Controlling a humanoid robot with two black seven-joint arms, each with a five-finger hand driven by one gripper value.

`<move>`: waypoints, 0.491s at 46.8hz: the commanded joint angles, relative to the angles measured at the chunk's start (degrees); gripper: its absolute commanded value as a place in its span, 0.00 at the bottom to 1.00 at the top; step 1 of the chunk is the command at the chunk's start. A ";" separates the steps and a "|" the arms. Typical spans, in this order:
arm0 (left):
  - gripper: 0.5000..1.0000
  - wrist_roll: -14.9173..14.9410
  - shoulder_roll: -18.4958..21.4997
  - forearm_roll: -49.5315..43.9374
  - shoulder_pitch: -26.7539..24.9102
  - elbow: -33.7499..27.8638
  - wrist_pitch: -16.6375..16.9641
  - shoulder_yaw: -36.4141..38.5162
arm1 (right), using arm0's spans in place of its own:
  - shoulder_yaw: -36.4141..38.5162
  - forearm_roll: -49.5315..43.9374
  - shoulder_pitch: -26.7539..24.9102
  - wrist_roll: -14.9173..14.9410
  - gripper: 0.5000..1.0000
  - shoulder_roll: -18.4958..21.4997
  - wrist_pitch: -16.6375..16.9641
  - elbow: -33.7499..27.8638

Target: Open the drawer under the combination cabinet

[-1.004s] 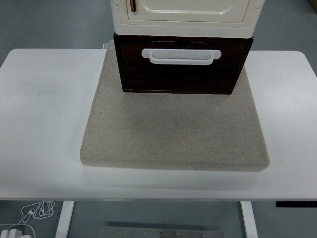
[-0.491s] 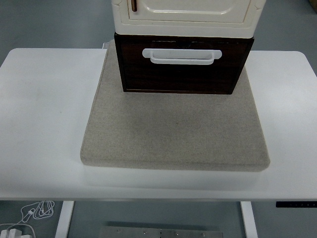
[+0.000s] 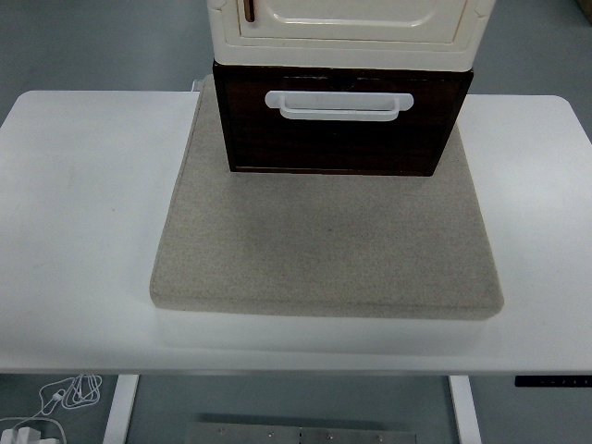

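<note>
A dark brown drawer (image 3: 338,139) with a white bar handle (image 3: 339,105) sits under a cream cabinet (image 3: 347,32) at the back middle of the table. The drawer front faces me and looks flush with its frame. The cabinet door above has a small brown handle (image 3: 249,9). Both stand on a beige mat (image 3: 324,250). Neither robot hand is in the picture.
The white table (image 3: 83,231) spreads out on both sides of the mat. A white cable (image 3: 55,402) lies on the floor below the table's near left corner.
</note>
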 commanded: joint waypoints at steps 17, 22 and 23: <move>1.00 0.39 -9.56 2.29 -0.50 6.20 0.00 0.15 | -0.01 0.06 0.00 -0.01 0.86 0.00 0.00 0.00; 1.00 1.44 -12.55 2.29 -0.33 5.76 1.77 0.23 | -0.01 -0.03 0.00 -0.01 0.86 0.00 0.00 0.00; 1.00 2.31 -13.34 2.29 -0.24 5.76 2.65 0.23 | -0.01 -0.03 0.00 -0.01 0.86 0.00 0.00 0.00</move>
